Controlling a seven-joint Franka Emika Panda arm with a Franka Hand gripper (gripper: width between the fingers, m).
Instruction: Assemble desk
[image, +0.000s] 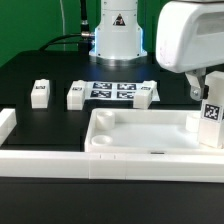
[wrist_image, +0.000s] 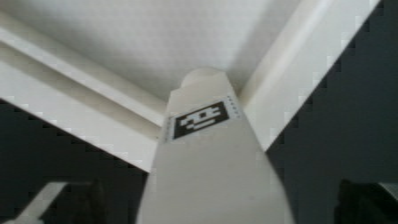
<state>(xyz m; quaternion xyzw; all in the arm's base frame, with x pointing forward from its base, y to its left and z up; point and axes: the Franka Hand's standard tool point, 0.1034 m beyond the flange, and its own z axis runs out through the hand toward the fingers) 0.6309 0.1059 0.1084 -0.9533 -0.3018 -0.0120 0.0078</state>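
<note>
The white tabletop (image: 130, 140) lies rim-up at the front of the black table. My gripper (image: 209, 98) is open around a white square-post leg (image: 211, 115) that stands upright in the tabletop's corner at the exterior view's right. In the wrist view the leg (wrist_image: 214, 150) runs out from between my fingers (wrist_image: 43, 204) with its tag facing the camera, and its far end points into the tabletop's inner corner (wrist_image: 160, 45). Three more legs (image: 40, 93) (image: 76, 96) (image: 148, 93) lie behind the tabletop.
The marker board (image: 113, 90) lies flat between two of the loose legs. Low white border rails run along the front (image: 100, 165) and the exterior view's left (image: 8, 125). The arm's white base (image: 118, 35) stands at the back.
</note>
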